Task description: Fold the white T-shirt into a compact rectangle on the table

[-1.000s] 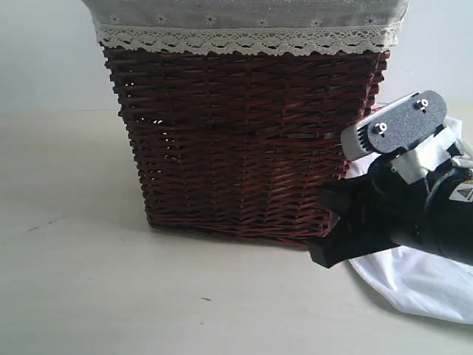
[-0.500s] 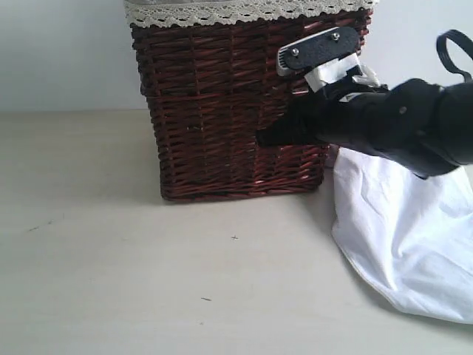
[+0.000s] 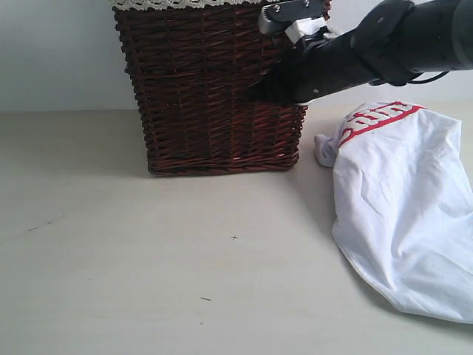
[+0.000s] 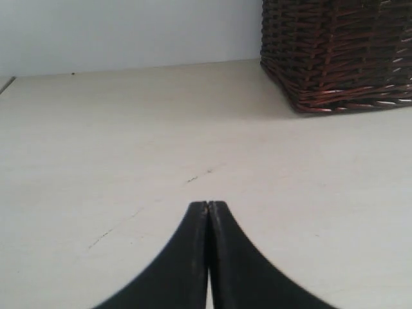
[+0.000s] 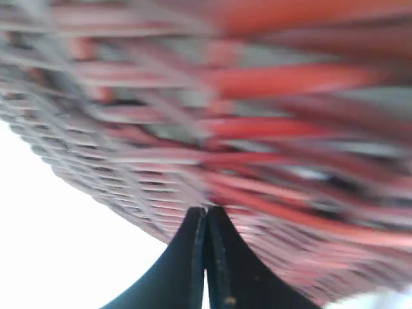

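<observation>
basket [image 3: 214, 89] stands on the table [image 3: 148, 251]; t-shirt [image 3: 399, 200] lies right of it.

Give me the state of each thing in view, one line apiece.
white T-shirt, unfolded, crumpled on the table.
basket, upright, standing beside the shirt.
left gripper, shut, empty.
right gripper, shut, empty, tips at the basket's wall, contact unclear.

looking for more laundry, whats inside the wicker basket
The woven wall of the wicker basket hides its inside, and the opening is above the frame. Only a strip of lace-trimmed liner shows at the rim. The white T-shirt lies outside, on the table beside it.
</observation>
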### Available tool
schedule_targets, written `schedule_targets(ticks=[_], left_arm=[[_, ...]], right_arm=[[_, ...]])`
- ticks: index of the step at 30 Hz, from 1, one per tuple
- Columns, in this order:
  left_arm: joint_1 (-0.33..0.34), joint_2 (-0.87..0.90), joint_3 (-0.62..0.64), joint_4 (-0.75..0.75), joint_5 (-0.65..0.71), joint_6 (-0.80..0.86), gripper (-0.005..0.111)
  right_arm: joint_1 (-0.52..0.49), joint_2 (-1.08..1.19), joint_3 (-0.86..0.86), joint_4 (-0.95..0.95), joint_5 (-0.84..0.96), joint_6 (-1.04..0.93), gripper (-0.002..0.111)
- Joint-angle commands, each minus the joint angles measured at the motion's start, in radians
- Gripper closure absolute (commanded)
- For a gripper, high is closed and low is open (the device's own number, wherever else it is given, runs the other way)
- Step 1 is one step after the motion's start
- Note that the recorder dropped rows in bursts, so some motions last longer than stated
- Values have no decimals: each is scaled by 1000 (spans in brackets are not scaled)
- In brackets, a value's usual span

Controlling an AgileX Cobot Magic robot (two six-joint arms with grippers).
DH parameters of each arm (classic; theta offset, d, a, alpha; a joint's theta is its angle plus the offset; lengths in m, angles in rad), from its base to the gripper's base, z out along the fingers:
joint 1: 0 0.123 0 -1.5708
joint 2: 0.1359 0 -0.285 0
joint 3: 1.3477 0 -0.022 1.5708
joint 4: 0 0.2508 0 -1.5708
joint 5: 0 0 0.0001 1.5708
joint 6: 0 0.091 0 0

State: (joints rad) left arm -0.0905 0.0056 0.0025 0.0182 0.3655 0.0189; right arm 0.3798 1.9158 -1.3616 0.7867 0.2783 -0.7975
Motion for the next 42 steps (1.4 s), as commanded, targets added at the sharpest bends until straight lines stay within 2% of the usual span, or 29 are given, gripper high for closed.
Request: schedule_targets(ticks=[1, 8, 11, 13, 15, 18, 20, 26, 28, 30, 34, 35, 37, 39, 42], left_arm=[[-5, -6, -3, 4, -6, 4, 107], [-5, -6, -3, 4, -6, 4, 107], [-5, -6, -3, 4, -6, 4, 107], [-5, -6, -3, 4, -6, 4, 107], [-5, -6, -3, 4, -6, 4, 107], [-5, -6, -3, 4, -6, 4, 107], [-5, -6, -3, 4, -6, 4, 107], [-5, -6, -3, 4, -6, 4, 107], [-5, -6, -3, 4, -6, 4, 107], [-5, -6, -3, 4, -6, 4, 107], [-5, -6, -3, 4, -6, 4, 107], [-5, -6, -3, 4, -6, 4, 107], [-5, -6, -3, 4, -6, 4, 107], [-5, -6, -3, 4, -6, 4, 107], [-5, -6, -3, 4, -6, 4, 107]], right_arm=[[-1, -67, 17, -38, 83, -15, 108], [36, -263, 183, -101, 96, -23, 108], [13, -348, 257, -113, 98, 93, 108], [-3, -372, 269, -154, 171, 152, 107], [-3, -374, 269, -282, 323, 255, 98], [17, -356, 269, -415, 508, 419, 77], [50, -345, 287, -487, 615, 486, 67], [133, -293, 395, -825, 702, 772, 67], [133, -277, 425, -827, 691, 765, 67], [133, -246, 476, -841, 602, 765, 67], [133, -146, 485, -901, 528, 808, 63], [133, -112, 485, -1045, 517, 953, 63], [133, -65, 485, -1208, 530, 1138, 63], [133, -20, 485, -1181, 527, 1141, 64], [133, 8, 464, -1036, 542, 1025, 88]])
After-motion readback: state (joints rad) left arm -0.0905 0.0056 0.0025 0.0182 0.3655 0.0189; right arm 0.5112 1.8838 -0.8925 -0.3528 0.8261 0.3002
